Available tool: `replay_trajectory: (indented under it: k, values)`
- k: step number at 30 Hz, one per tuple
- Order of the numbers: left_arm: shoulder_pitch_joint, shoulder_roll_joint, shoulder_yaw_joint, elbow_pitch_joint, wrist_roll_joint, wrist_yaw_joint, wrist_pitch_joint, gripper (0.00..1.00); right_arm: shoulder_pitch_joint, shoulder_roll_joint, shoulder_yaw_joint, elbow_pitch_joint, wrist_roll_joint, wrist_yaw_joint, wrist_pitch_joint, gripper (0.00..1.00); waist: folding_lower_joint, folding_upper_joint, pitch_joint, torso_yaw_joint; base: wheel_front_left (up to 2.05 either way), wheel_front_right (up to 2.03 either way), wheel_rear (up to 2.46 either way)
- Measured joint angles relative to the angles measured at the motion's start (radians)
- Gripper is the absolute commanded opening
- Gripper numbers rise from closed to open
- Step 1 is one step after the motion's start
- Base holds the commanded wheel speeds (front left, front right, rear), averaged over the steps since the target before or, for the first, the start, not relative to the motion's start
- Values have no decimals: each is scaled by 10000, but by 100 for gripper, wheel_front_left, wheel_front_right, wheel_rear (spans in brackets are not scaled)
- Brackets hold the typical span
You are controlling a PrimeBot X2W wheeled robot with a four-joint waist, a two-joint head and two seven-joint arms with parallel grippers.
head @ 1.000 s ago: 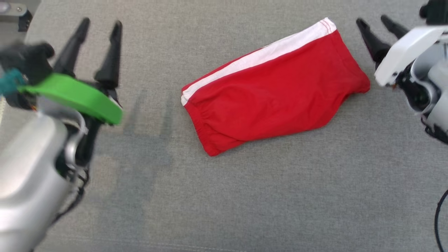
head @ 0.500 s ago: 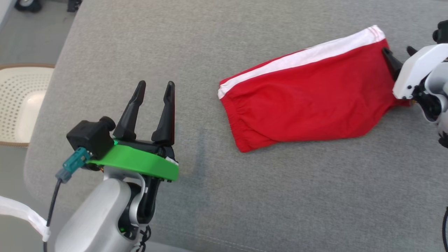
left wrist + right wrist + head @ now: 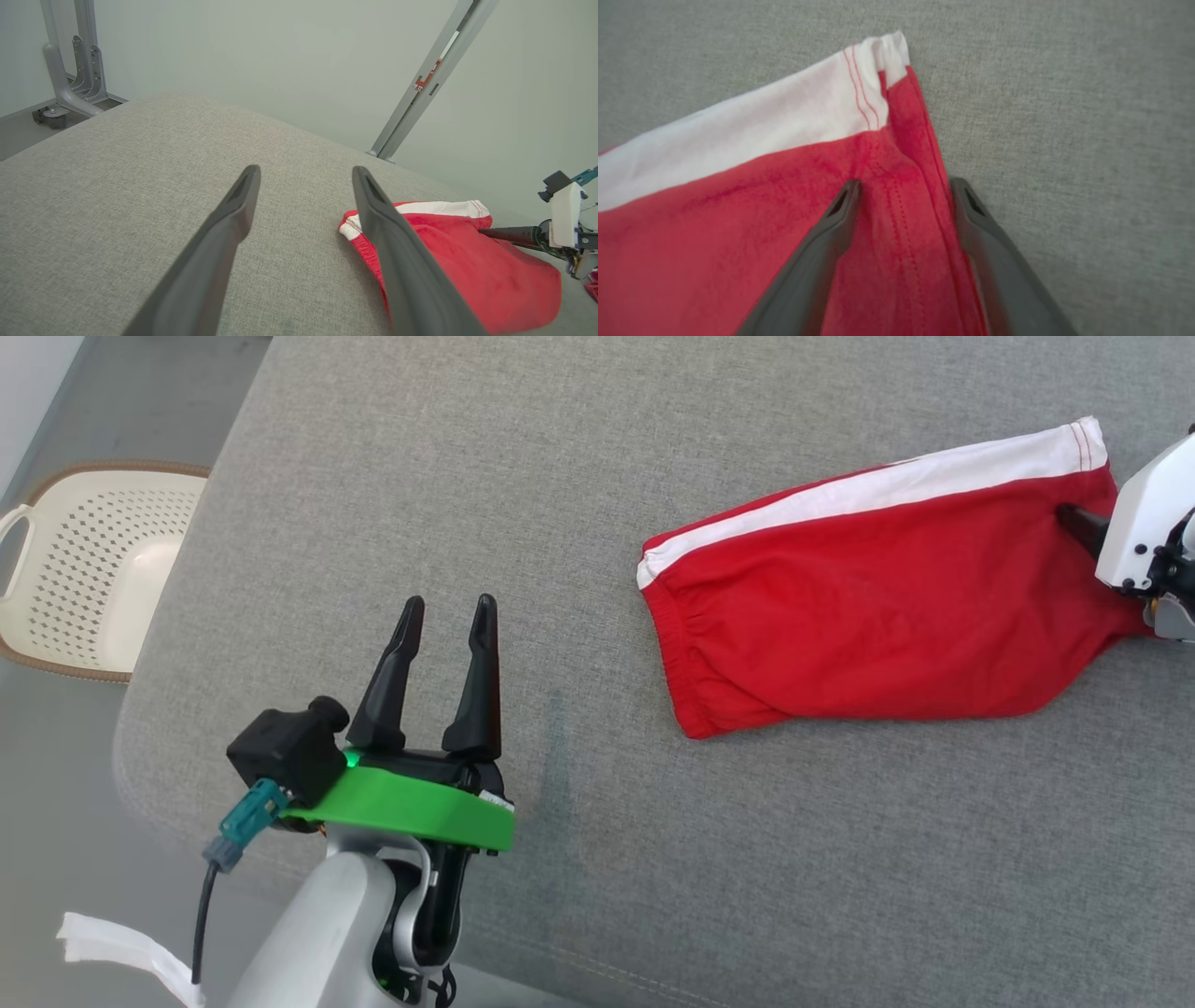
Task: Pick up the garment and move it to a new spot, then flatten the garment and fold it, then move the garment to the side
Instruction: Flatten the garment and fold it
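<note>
A red garment (image 3: pixel 887 607) with a white side stripe lies flat and folded on the grey cushion (image 3: pixel 560 504), at the right of the head view. My right gripper (image 3: pixel 906 184) is open over its right hem end, one finger over the red cloth and the other at the hem's edge. Whether the fingertips touch the cloth I cannot tell. In the head view one dark finger (image 3: pixel 1075 520) reaches onto the garment from under the white wrist housing. My left gripper (image 3: pixel 446 605) stands open and empty well left of the garment (image 3: pixel 467 266), near the cushion's front edge.
A cream perforated basket (image 3: pixel 93 560) sits on the floor beyond the cushion's left end. A white cloth strip (image 3: pixel 112 943) hangs at the lower left. In the left wrist view, grey metal frame legs (image 3: pixel 70 70) and a slanted strut (image 3: pixel 434 74) stand against the wall.
The head camera has swung, sliding the whole picture right. My right gripper has come in over the garment's hem end. My left gripper has drawn back toward the front edge, still open.
</note>
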Motion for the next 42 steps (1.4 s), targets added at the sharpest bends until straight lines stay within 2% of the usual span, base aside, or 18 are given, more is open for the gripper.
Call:
replay_trajectory:
  k: [2, 3, 8, 13, 17, 23, 32, 37, 42]
  values:
    - [101, -197, 232, 50, 445, -59, 0, 100, -6, -21, -73, -63, 146, 4, 207, 9, 0, 0, -13, -37, 0, 0, 0]
    - [123, -255, 366, 81, 734, -67, 0, 100, -2, -25, -94, -127, 173, 4, 268, 0, 0, 0, -31, -58, 0, 0, 0]
    - [263, -571, 1080, 98, 2121, -240, -10, 100, 216, 56, -140, -449, 192, 6, -245, 0, 0, 0, -175, -210, 0, 0, 0]
    - [656, -767, 1691, 314, 2876, -596, -12, 100, 505, 134, -244, -723, 224, -2, -1081, 0, 0, 0, -487, -426, 0, 0, 0]
    - [1035, -888, 2044, 644, 3122, -872, -12, 100, 878, 13, -313, -1045, 255, 4, -1578, 0, 0, 0, -858, -696, 0, 0, 0]
    - [1384, -986, 2437, 863, 3440, -1239, -12, 100, 1673, -4, -892, -1208, 909, 2, -2479, 0, 0, 0, -1387, -1332, 0, 0, 0]
    - [1750, -1047, 3028, 1114, 3699, -1524, -12, 100, 2883, -13, -1787, -1902, 1789, 2, -3795, 0, 0, 0, -2056, -2541, 0, 0, 0]
    - [1799, -1108, 3041, 1262, 3785, -1678, -12, 100, 2975, -81, -1965, -2071, 1737, 2, -4345, 0, 0, 1, -2420, -3062, 0, 0, 0]
    - [1868, -1137, 3177, 1335, 3776, -1728, -12, 100, 2492, 69, -1923, -2169, 1333, 0, -4752, 0, 0, 0, -2649, -3103, 0, 0, 0]
